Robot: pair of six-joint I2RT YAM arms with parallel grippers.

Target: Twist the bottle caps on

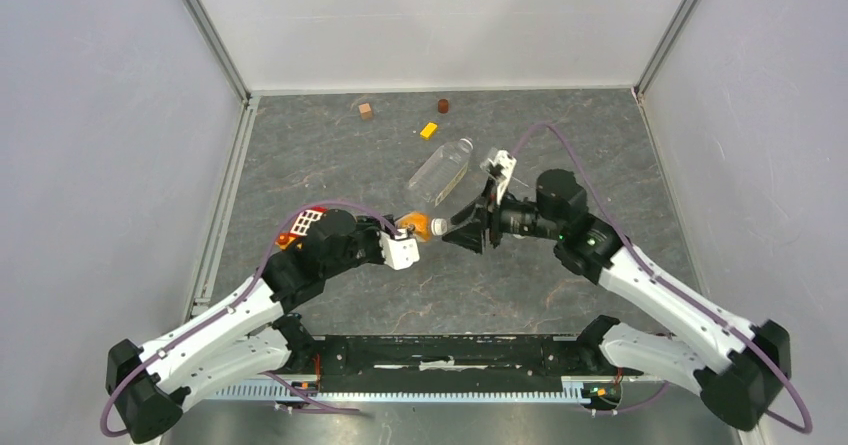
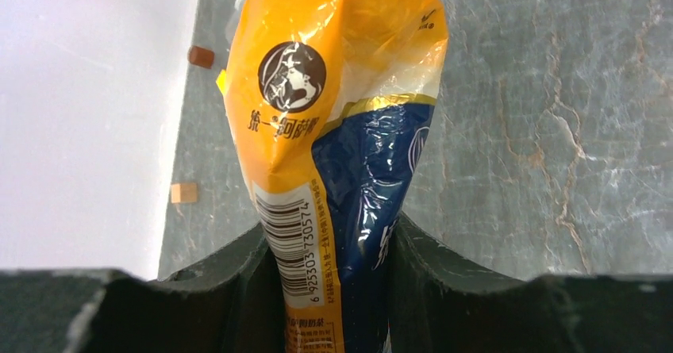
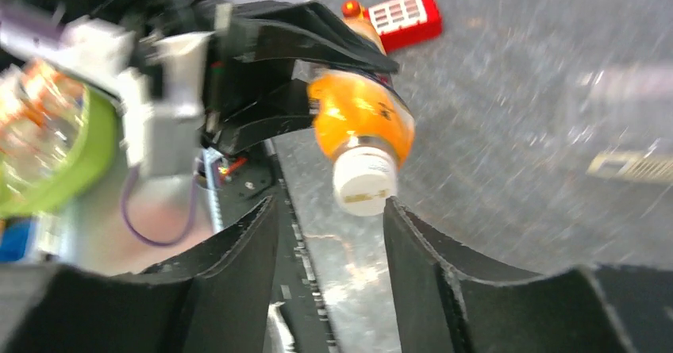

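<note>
The left pincer (image 2: 329, 224) is clenched on the lower body of the orange bottle (image 2: 317, 91), its dark blue label creased between the fingers. The bottle is held on its side with its neck toward the right arm, and a white cap (image 3: 364, 180) sits on that neck. The right pincer (image 3: 329, 202) stands released around the cap; one finger seems to touch its rim and the other is apart, though that wrist view is blurred. Left of the orange bottle, partly under the left arm, a red block (image 1: 305, 223) with a white grid lies on the tabletop (image 1: 330, 165). Beyond the orange bottle the clear bottle (image 1: 440, 170) lies on its side, and farther still are a yellow block (image 1: 429, 130), a tan cube (image 1: 366, 111) and a dark brown cylinder (image 1: 443, 105)
</note>
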